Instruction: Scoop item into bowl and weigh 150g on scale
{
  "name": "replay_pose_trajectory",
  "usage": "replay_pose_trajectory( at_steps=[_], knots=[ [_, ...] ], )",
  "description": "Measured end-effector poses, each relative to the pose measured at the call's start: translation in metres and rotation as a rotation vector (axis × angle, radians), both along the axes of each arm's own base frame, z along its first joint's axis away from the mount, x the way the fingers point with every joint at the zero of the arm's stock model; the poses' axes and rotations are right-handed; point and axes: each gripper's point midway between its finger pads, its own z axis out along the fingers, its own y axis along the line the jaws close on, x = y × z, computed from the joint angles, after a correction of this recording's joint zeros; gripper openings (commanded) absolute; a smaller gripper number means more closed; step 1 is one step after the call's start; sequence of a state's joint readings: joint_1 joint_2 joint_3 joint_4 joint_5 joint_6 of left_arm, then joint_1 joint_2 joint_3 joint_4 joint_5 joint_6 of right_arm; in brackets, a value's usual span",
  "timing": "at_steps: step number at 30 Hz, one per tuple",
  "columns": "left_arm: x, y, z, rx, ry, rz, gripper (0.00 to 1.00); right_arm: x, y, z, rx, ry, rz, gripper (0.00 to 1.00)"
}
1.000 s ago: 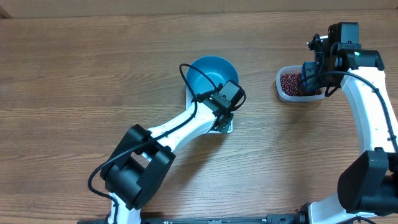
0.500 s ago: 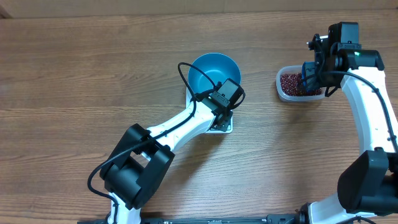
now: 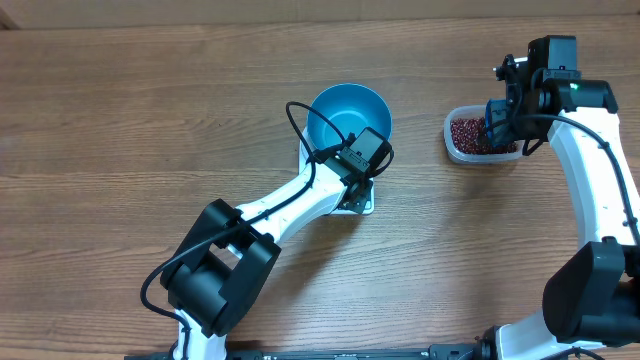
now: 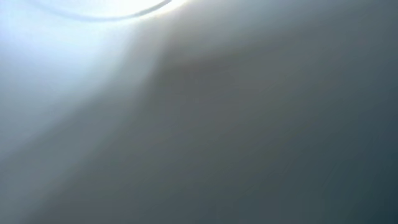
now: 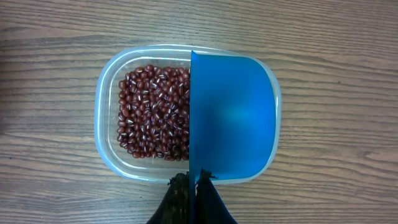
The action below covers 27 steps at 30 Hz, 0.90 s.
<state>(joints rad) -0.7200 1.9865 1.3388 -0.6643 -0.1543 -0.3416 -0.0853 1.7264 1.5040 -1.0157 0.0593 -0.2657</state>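
scoop over tub's right half, beans exposed

Overhead, the light falls even and soft on the brown wood-grain table; shadows are faint, with no harsh glare. My left wrist view is pure blur: grey-blue haze, white glare at upper left, nothing in focus. My right wrist view is sharp; the small dark red-brown beans glint, and the blue plastic scoop carries a dull sheen.

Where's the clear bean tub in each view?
Overhead: clear tub at upper right.
Left wrist: not in it; the picture is all blur.
Right wrist: tub in the centre, its right half under the blue scoop.
Shared landmark: the beans inside it.
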Motion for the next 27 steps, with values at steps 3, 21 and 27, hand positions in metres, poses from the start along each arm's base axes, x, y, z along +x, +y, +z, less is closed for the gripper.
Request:
replay_pose_trajectory(
  at_steps=[3, 21, 27],
  knots=[
    [0.0005, -0.0004, 0.0002, -0.002, -0.002, 0.0, 0.04, -0.0001, -0.0001, 0.0, 0.0, 0.0, 0.0, 0.04],
    [0.0018, -0.0013, -0.0001, -0.006, -0.006, 0.001, 0.04, 0.0, 0.0, 0.0, 0.0, 0.0, 0.0, 0.04],
    [-0.0021, 0.0006, -0.0013, 0.001, 0.012, -0.001, 0.04, 0.0, -0.0001, 0.0, 0.0, 0.0, 0.0, 0.04]
  ],
)
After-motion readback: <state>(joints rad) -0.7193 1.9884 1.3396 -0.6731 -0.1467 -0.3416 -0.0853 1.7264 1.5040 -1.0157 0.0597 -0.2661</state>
